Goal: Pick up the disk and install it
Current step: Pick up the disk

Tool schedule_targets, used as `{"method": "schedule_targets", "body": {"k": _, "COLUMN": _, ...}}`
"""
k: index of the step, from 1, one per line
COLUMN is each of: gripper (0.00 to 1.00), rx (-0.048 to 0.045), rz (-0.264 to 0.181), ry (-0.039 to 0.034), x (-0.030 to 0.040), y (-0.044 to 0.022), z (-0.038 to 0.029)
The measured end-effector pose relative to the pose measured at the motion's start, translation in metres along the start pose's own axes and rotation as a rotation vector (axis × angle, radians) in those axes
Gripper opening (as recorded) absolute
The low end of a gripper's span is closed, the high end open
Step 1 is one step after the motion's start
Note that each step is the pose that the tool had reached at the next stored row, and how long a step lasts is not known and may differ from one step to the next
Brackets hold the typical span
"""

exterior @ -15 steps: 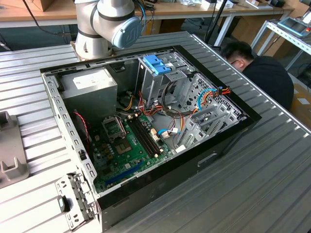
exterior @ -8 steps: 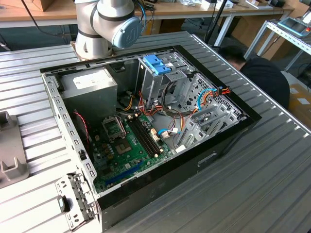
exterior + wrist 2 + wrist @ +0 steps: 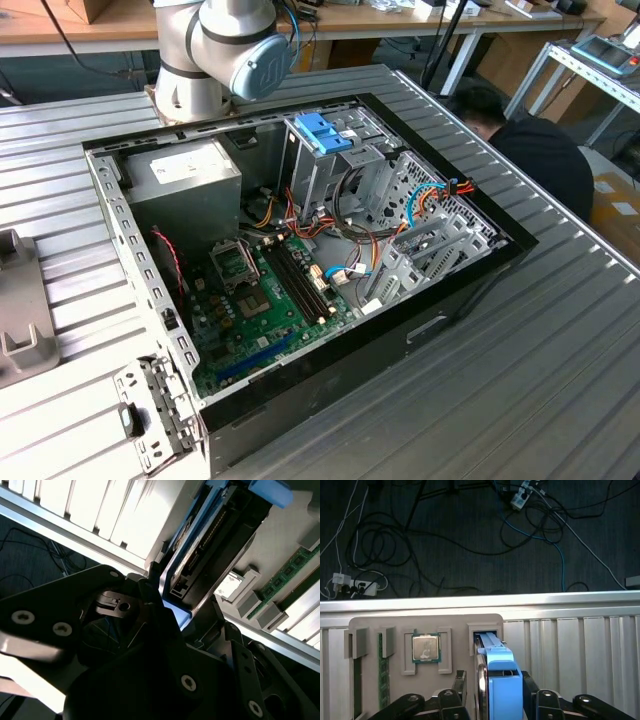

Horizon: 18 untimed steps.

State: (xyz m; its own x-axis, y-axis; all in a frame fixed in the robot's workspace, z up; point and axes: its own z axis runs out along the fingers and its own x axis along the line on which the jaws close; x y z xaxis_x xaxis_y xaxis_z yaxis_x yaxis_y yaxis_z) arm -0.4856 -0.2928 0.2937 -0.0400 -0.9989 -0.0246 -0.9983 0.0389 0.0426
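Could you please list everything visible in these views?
ribbed silver metal table: one, silver, over the dark floor.
open black computer case: one, black, mid-table.
blue plastic latch: one, blue, atop the case's drive cage.
flat grey plastic holder tray: one, grey, at the table's edge.
grey metal hard disk in a light blue plastic carrier: one, grey and blue, upright in a tray slot.
square silver processor chip: one, silver, in a tray pocket.
loose cables: several, black, white and blue, on the floor.
person in dark clothing: one, dark, the exterior view's right.
grey robot arm: one, grey, beside the case.
black hand: one, black, astride the disk.
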Motion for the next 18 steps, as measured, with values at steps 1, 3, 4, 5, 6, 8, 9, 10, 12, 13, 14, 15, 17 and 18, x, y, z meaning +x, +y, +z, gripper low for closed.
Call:
{"method": "schedule_targets", "body": {"k": 1, "gripper": 0.54, "rx": -0.0003, "rz": 0.000, "ry": 0.0001, "x": 0.0000, "y": 0.0000, "z": 0.0002}}
{"method": "schedule_targets", "body": {"k": 3, "gripper": 0.54, "rx": -0.0001, "rz": 0.000, "ry": 0.0000, "x": 0.0000, "y": 0.0000, "z": 0.0004}}
{"method": "schedule_targets", "body": {"k": 4, "gripper": 0.54, "rx": 0.0000, "rz": 0.000, "ry": 0.0000, "x": 0.0000, "y": 0.0000, "z": 0.0005}}
{"method": "schedule_targets", "body": {"k": 5, "gripper": 0.54, "rx": 0.0000, "rz": 0.000, "ry": 0.0000, "x": 0.0000, "y": 0.0000, "z": 0.0005}}
{"method": "schedule_targets", "body": {"k": 6, "gripper": 0.54, "rx": 0.0000, "rz": 0.000, "ry": 0.0000, "x": 0.0000, "y": 0.0000, "z": 0.0005}}
{"method": "schedule_targets", "body": {"k": 8, "gripper": 0.46, "rx": 0.0000, "rz": 0.000, "ry": 0.0000, "x": 0.0000, "y": 0.0000, "z": 0.0006}}
{"method": "schedule_targets", "body": {"k": 9, "gripper": 0.40, "rx": -0.0001, "rz": 0.000, "ry": 0.0000, "x": 0.0000, "y": 0.0000, "z": 0.0006}}
{"method": "schedule_targets", "body": {"k": 10, "gripper": 0.40, "rx": -0.0001, "rz": 0.000, "ry": 0.0001, "x": 0.0000, "y": 0.0000, "z": 0.0006}}
{"method": "schedule_targets", "body": {"k": 12, "gripper": 0.37, "rx": -0.0001, "rz": 0.000, "ry": 0.0000, "x": 0.0000, "y": 0.0000, "z": 0.0006}}
{"method": "schedule_targets", "body": {"k": 13, "gripper": 0.37, "rx": 0.0000, "rz": 0.000, "ry": 0.0000, "x": 0.0000, "y": 0.0000, "z": 0.0007}}
{"method": "schedule_targets", "body": {"k": 14, "gripper": 0.37, "rx": 0.0000, "rz": 0.000, "ry": 0.0000, "x": 0.0000, "y": 0.0000, "z": 0.0007}}
{"method": "schedule_targets", "body": {"k": 15, "gripper": 0.37, "rx": 0.0000, "rz": 0.000, "ry": 0.0000, "x": 0.0000, "y": 0.0000, "z": 0.0007}}
{"method": "schedule_targets", "body": {"k": 17, "gripper": 0.37, "rx": 0.0000, "rz": 0.000, "ry": 0.0000, "x": 0.0000, "y": 0.0000, "z": 0.0008}}
{"method": "schedule_targets", "body": {"k": 18, "gripper": 0.37, "rx": -0.0001, "rz": 0.000, "ry": 0.0000, "x": 0.0000, "y": 0.0000, "z": 0.0008}}
